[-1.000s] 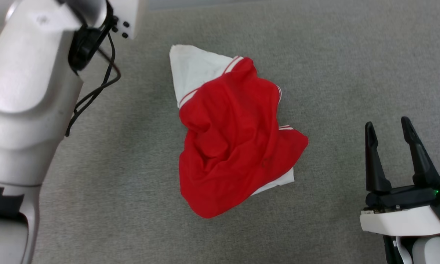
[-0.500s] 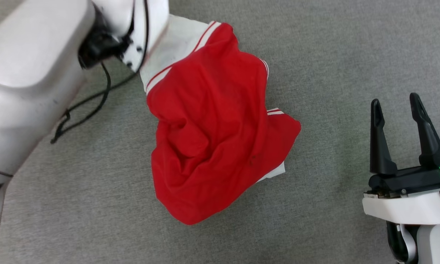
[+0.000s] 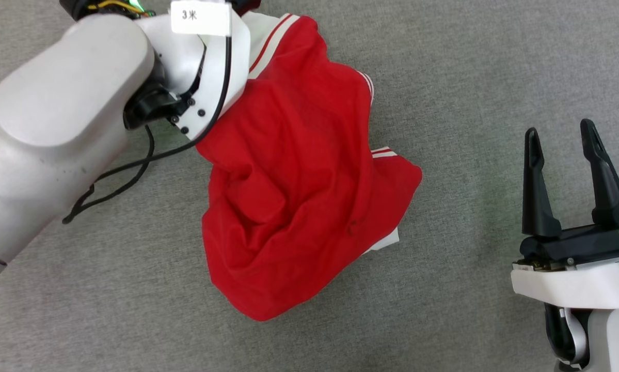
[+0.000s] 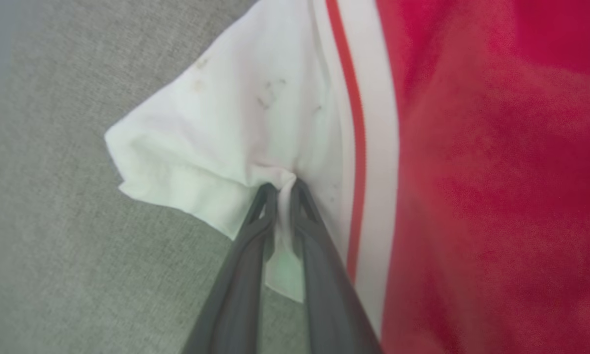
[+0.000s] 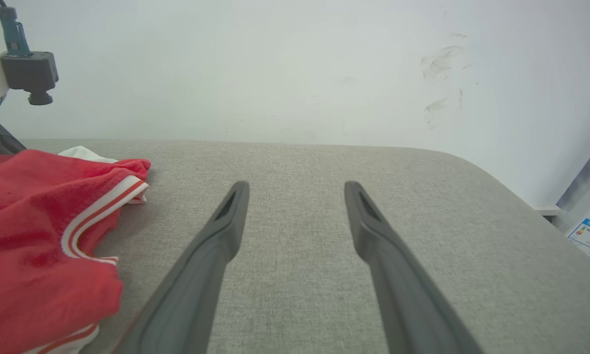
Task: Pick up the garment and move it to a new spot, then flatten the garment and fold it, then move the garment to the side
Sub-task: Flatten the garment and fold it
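The garment (image 3: pixel 299 191) is a crumpled red shirt with white sleeves and red-and-white striped trim, lying in a heap on the grey surface (image 3: pixel 469 77). My left arm reaches over its far left corner. In the left wrist view my left gripper (image 4: pixel 285 187) is shut on a pinch of the white sleeve (image 4: pixel 216 132), with fabric bunched between the fingertips. My right gripper (image 3: pixel 561 138) stands open at the lower right, well apart from the shirt. In the right wrist view the right gripper (image 5: pixel 297 189) has bare grey surface between its fingers, and the garment (image 5: pixel 44 221) lies to the left.
A black cable (image 3: pixel 133 165) hangs from my left forearm beside the shirt. A pale wall (image 5: pixel 295 69) rises behind the grey surface, whose rounded edge (image 5: pixel 501 182) curves off to the right. Bare cloth lies around the shirt on all sides.
My left arm has come down onto the shirt's white sleeve corner and its gripper has closed on the fabric. The head view has shifted. The right gripper stays open.
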`<state>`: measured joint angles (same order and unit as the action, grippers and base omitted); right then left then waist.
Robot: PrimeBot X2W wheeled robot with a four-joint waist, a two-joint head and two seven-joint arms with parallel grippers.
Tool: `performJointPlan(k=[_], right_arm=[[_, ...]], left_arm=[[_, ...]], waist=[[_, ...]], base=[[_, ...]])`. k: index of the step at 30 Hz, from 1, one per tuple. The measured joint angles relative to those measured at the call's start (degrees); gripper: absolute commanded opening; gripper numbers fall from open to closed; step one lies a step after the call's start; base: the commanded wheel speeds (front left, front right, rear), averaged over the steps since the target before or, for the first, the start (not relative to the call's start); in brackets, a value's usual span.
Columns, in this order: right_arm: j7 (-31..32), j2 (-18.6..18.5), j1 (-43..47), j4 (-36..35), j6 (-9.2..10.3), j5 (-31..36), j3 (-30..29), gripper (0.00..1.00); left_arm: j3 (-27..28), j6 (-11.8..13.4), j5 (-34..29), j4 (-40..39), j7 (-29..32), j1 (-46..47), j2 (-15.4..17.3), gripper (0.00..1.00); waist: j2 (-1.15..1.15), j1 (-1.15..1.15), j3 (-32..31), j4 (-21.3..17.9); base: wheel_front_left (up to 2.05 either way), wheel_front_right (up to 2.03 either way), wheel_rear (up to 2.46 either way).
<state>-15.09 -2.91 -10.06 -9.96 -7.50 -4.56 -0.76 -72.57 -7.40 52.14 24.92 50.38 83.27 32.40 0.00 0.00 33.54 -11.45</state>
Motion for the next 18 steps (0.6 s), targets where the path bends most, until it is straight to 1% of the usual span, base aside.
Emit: performJointPlan(k=[4, 9, 13, 15, 18], right_arm=[[0.0, 0.0, 0.3, 0.4, 0.0, 0.6, 0.1, 1.0], [0.0, 0.0, 1.5, 0.9, 0.0, 1.3, -0.1, 1.0], [0.0, 0.0, 2.8, 1.4, 0.0, 1.8, -0.3, 1.0], [0.0, 0.0, 3.5, 1.7, 0.0, 2.1, -0.3, 1.0], [0.0, 0.0, 4.5, 2.1, -0.01, 2.6, -0.5, 1.0]], left_arm=[[-0.8, 0.0, 0.0, -0.3, -5.6, -0.4, 0.4, 0.0], [-0.9, 0.0, -0.3, -2.4, -14.0, -0.4, 2.1, 0.0], [-0.8, 0.0, -0.3, -4.6, -19.3, -2.2, 5.2, 0.0], [-0.8, 0.0, -1.2, -5.2, -20.9, -4.2, 7.2, 0.0], [-0.8, 0.2, -0.6, -5.8, -22.6, -8.1, 10.3, 0.0]], waist=[[0.0, 0.0, -2.0, 0.9], [0.0, 0.0, -5.7, 2.5], [0.0, 0.0, -8.9, 4.3], [0.0, 0.0, -10.4, 5.3], [0.0, -0.01, -12.7, 6.8]], base=[[0.0, 0.0, 0.0], [0.0, 0.0, 0.0], [0.0, 0.0, 0.0], [0.0, 0.0, 0.0], [0.0, 0.0, 0.0]])
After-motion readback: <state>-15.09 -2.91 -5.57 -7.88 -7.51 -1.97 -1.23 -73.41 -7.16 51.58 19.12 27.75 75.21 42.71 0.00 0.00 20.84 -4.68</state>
